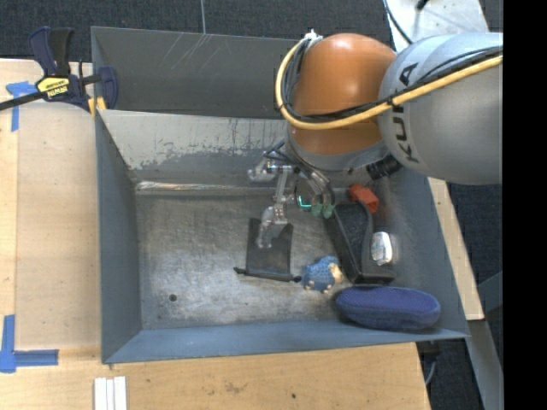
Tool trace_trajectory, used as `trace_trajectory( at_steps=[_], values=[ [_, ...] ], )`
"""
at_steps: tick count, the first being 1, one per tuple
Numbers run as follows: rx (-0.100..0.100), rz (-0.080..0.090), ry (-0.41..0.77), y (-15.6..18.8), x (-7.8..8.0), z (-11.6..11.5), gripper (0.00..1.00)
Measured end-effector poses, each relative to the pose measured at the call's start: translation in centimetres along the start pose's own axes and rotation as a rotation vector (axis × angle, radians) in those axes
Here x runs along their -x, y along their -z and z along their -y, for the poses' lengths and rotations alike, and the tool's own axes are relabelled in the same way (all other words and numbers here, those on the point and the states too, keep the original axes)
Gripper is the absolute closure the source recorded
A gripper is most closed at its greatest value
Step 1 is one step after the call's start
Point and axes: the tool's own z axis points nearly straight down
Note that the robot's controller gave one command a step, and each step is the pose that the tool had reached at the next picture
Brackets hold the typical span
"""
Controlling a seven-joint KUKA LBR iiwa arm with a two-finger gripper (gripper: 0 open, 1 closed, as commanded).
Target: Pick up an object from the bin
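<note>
Grey bin (188, 254) holds, near its floor's middle, a thin black drawstring pouch, likely soft and light, so pinch its cloth; you cannot tell whether the gripper (275, 220) over it is spread.

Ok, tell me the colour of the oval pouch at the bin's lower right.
The oval pouch is plain dark blue, in the camera view.

We count one black drawstring pouch, one small blue toy (320, 272), one dark blue pouch (386, 307), one long black bar (350, 236), one white oval piece (381, 248), one red clip (364, 197).
</note>
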Motion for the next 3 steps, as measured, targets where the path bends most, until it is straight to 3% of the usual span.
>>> trace_trajectory(
  at_steps=[1,2,3],
  values=[
    [-0.001,0.007,0.183,-11.6,-7.0,3.3,0.00],
    [0.000,0.019,0.182,-11.2,-6.5,3.2,1.00],
    [-0.004,0.016,0.405,3.6,-5.4,6.5,1.00]
  ],
)
